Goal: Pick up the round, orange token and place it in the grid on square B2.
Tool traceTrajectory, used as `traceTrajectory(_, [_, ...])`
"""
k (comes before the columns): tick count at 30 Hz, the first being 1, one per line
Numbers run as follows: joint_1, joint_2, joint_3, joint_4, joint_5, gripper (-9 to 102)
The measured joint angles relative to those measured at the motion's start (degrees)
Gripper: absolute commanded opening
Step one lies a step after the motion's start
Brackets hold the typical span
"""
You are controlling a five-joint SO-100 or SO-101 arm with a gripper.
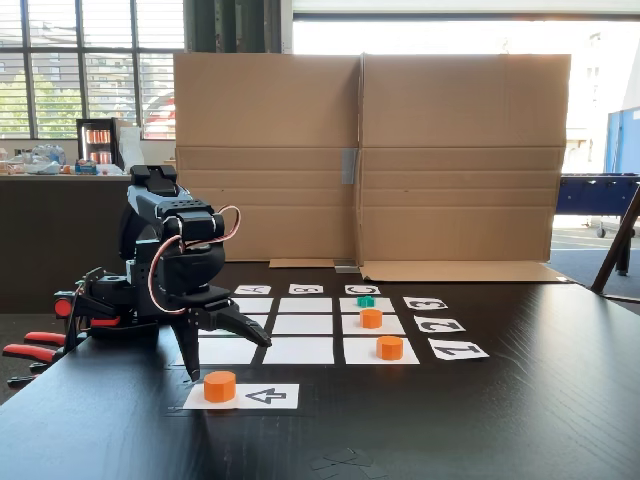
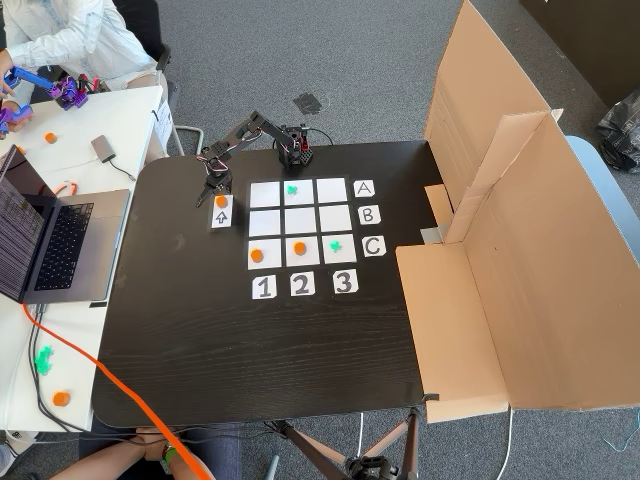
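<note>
The round, orange token (image 1: 220, 385) (image 2: 221, 201) lies on a white card printed with an arrow, outside the grid (image 1: 300, 350) (image 2: 265, 222). My gripper (image 1: 228, 355) (image 2: 214, 189) hangs open just above and behind that token, one finger pointing down and the other spread toward the grid. It holds nothing. Square B2 (image 1: 305, 324) (image 2: 299, 220), the centre cell, is bare white paper. Two more orange tokens (image 1: 371, 318) (image 1: 390, 347) sit in row C cells (image 2: 299, 247) (image 2: 257, 255).
Teal tokens (image 1: 365, 301) (image 2: 337, 244) (image 2: 292, 189) occupy grid cells. A tall cardboard wall (image 1: 360, 160) (image 2: 500, 200) stands behind the grid. A laptop (image 2: 55, 240) and a seated person (image 2: 70, 40) are at a side table. A hand (image 2: 150, 455) shows at the near table edge.
</note>
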Motion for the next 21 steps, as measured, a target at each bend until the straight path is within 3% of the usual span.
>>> traceTrajectory(16, [-1.41,-3.16,-4.04,-0.44,0.88,80])
traceTrajectory(21, [-1.41,-3.16,-4.04,-0.44,0.97,69])
